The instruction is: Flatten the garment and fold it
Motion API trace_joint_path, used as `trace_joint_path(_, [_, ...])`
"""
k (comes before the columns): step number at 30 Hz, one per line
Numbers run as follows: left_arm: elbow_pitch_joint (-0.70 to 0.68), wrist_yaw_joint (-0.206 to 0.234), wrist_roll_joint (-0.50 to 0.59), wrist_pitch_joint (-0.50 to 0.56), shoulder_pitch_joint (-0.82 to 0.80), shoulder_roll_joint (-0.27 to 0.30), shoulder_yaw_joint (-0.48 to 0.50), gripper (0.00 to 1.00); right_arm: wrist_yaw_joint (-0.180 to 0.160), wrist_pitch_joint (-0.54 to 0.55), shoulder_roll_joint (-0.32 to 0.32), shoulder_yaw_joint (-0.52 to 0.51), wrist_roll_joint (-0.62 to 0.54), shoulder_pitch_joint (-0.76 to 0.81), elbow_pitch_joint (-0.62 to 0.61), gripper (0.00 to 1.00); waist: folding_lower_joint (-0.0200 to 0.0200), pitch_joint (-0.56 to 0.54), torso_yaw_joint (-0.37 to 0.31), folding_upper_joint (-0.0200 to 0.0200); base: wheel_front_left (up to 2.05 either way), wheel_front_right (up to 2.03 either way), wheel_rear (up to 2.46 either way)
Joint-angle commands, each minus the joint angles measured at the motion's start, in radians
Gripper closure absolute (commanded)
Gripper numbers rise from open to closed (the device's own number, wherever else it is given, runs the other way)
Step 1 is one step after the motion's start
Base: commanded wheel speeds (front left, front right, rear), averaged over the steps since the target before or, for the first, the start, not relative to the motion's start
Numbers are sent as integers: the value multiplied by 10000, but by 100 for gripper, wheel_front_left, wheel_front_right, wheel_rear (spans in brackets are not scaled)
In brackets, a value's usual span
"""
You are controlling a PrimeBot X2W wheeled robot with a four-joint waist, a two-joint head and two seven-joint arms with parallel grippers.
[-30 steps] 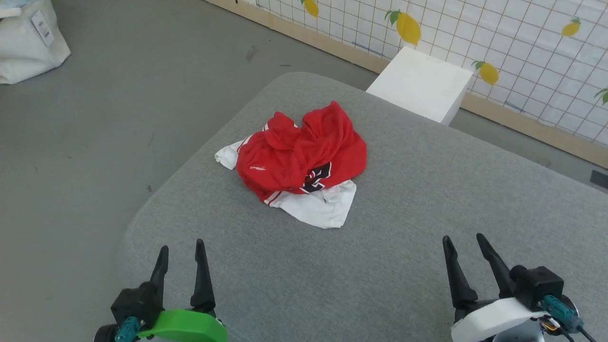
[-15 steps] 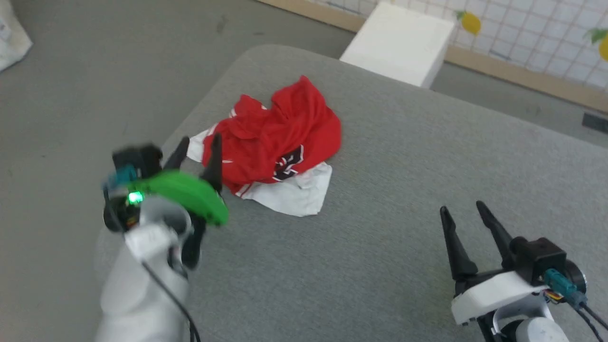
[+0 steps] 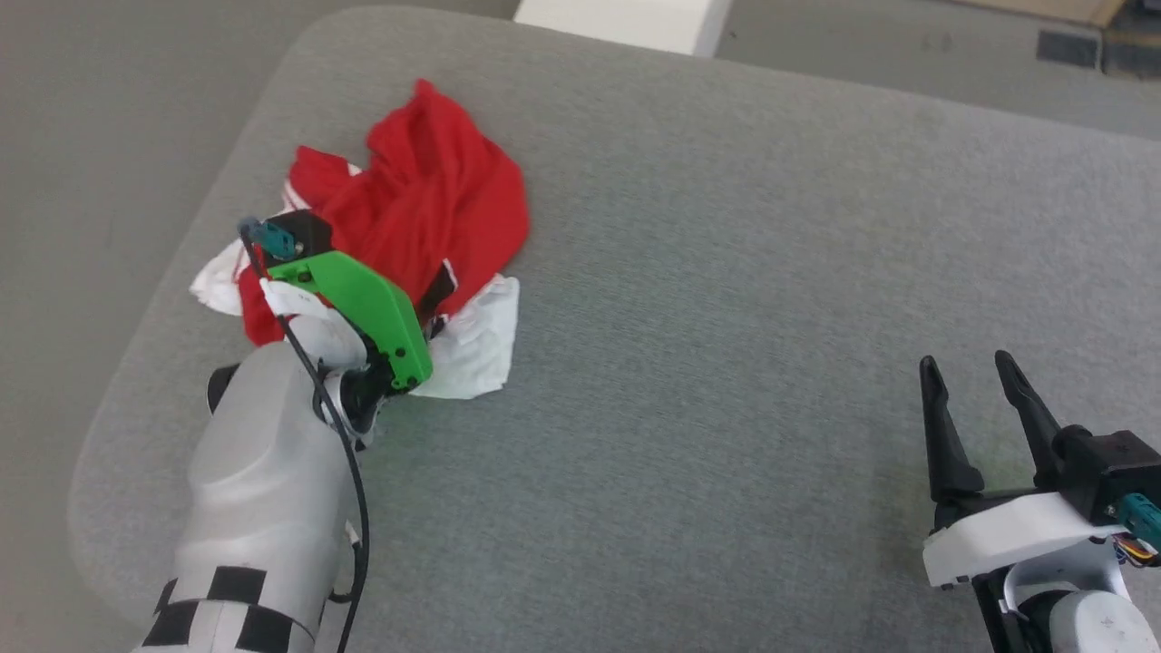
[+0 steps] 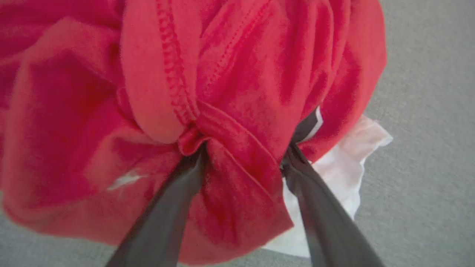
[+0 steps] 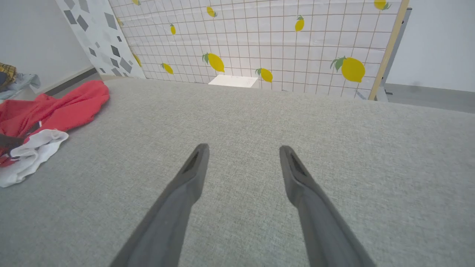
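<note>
Left gripper [image 4: 243, 155] digs widely spread fingers into the crumpled garment [image 3: 435, 199] on the grey cushion [image 3: 726, 272], a red hemmed fold bunched between them. A clean close should pinch that fold alone, sparing the white sleeve [image 4: 345, 163] just outside one finger. Right gripper [image 3: 970, 381], equally wide and empty, hovers well apart. The left fingertips are buried in cloth, and the chest print [image 4: 306, 126] is mostly hidden.
</note>
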Motion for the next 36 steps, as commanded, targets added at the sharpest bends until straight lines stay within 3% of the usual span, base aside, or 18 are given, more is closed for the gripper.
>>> trace_joint_path(1, [234, 133, 147, 46, 11, 60, -95, 0, -15, 6, -2, -46, 60, -60, -74, 0, -1, 522, -529, 0, 0, 0, 0])
trace_joint_path(2, [349, 200, 192, -20, 49, 82, -115, 0, -15, 0, -2, -63, 65, -66, -82, 0, -1, 536, -538, 0, 0, 0, 0])
trace_joint_path(3, [441, 294, 235, -204, 73, 112, -107, 37, -15, -5, -2, -70, 72, -87, -77, 0, -1, 536, -552, 0, 0, 0, 0])
trace_joint_path(4, [444, 319, 296, -447, 73, 150, -121, 100, -15, -17, -2, -59, 93, -116, -54, 0, -1, 512, -568, 0, 0, 0, 0])
trace_joint_path(8, [317, 198, 207, -1458, -167, 171, 42, 100, -15, -140, -2, 32, 372, -184, 192, 0, -1, 219, -531, 0, 0, 0, 0])
trace_joint_path(14, [-297, -675, 341, -2277, -1238, 379, -244, 100, -15, -519, -2, 403, 861, -224, 851, 0, -1, -591, -602, 0, 0, 0, 0])
trace_joint_path(19, [-1430, -1329, 551, -3097, -2421, 582, -967, 100, -15, -919, -2, 738, 1207, -285, 1484, 0, -1, -1452, -1053, 0, 0, 0, 0])
trace_joint_path(22, [-2140, -1425, 361, -3394, -2934, 586, -1458, 100, -15, -1116, -2, 771, 1385, -253, 1786, 0, -1, -1846, -1395, 0, 0, 0, 0])
trace_joint_path(28, [-3612, -1444, -1010, -3408, -2910, 215, -2931, 100, -15, -1392, -2, 394, 1593, -62, 2314, 0, -1, -2350, -2006, 0, 0, 0, 0])
trace_joint_path(36, [-4078, -1446, -2237, -3103, -289, 122, -5626, 100, -15, -1479, -2, 60, 1480, 48, 2522, 0, -1, -2465, -2740, 0, 0, 0, 0])
